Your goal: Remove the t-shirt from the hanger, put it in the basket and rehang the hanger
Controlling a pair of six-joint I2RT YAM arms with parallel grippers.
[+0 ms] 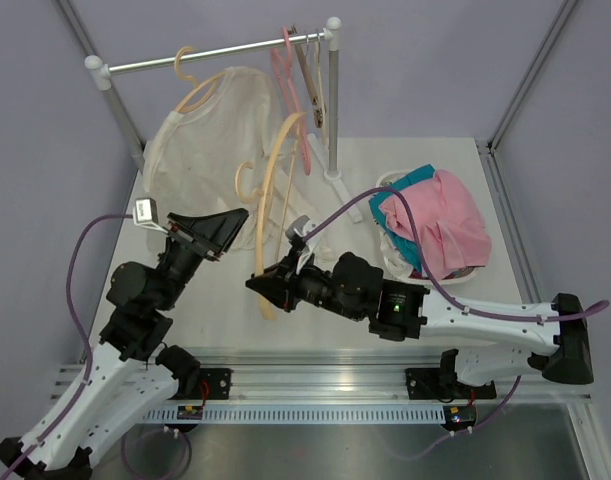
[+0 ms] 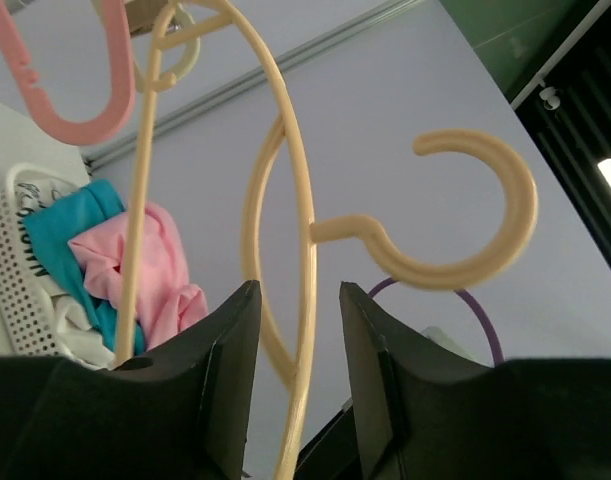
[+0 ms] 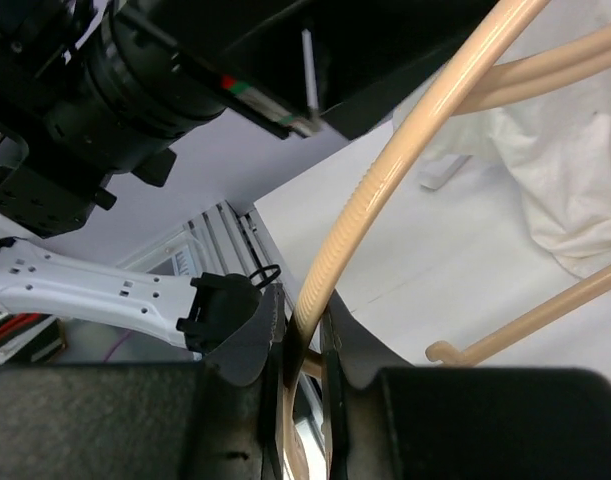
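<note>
1. The right claw (image 1: 268,287) is clamped on one slim arm of the pale tan hanger (image 1: 278,190), its jaws closed tight around the ribbed plastic in the right wrist view; the grip keeps the hanger standing on end above the worktop (image 1: 225,300), hook pointing left.

2. The hanger carries no cloth. Its arms and hook are bare in all three views, so the task's main step looks complete.

3. The light pink t-shirt (image 1: 447,225) lies heaped in the white basket (image 1: 393,182) at the right of the worktop, on top of a teal garment (image 1: 417,178), well apart from the hanger. A basket of loose clothes reads as the drop point for garments taken off.

4. The left claw (image 1: 217,229) stands apart and holds nothing. In the left wrist view one hanger arm passes through the gap between its fingers (image 2: 230,350), though whether it touches them cannot be told; the pose suggests a hand placed to steady the hanger or take it over.

5. Behind, a rail (image 1: 215,52) holds a cream-white shirt (image 1: 210,140) on a peach hanger (image 1: 197,90), plus a bright pink hanger (image 1: 288,75) near the upright post.

6. What probably remains is setting the bare hanger down or returning it to the rail; held by one thin arm, it could swing or twist in the grip.
</note>
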